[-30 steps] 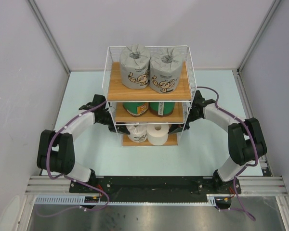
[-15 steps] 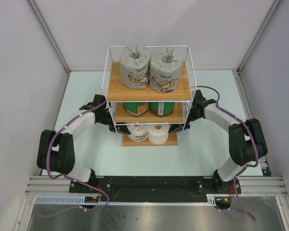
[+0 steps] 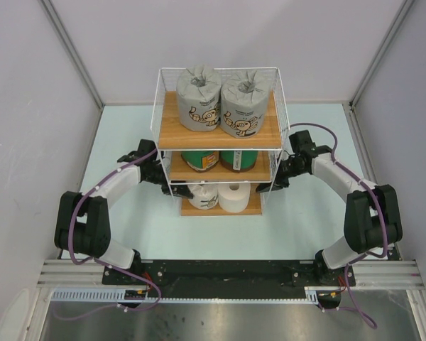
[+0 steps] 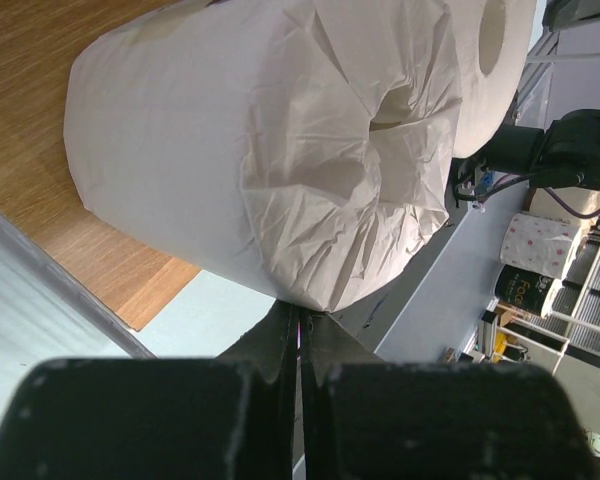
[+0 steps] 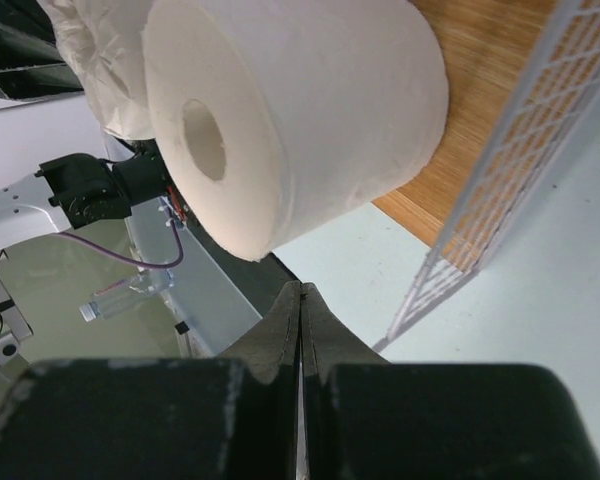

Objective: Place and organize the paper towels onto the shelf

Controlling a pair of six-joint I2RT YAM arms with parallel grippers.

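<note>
Seemingly all six paper towels sit on the shelf [image 3: 169,135]: grey-print pair [image 3: 199,89] on its top board, green pair [image 3: 200,159] on its middle board, white-wrapped roll [image 4: 280,150] and bare white roll [image 5: 310,110] on its bottom board.

Left gripper [image 4: 298,315]: fingers pressed together, empty, at the shelf's left side, just beside the wrapped roll. Right gripper [image 5: 299,290]: likewise pinched closed, empty, at the shelf's right side by the wire mesh.

Risks, as judged:
- Bottom rolls look close to the shelf's front edge; a nudge from either fingertip could roll them off.
- A finger catching the wire could drag the shelf and topple the top pair.
</note>
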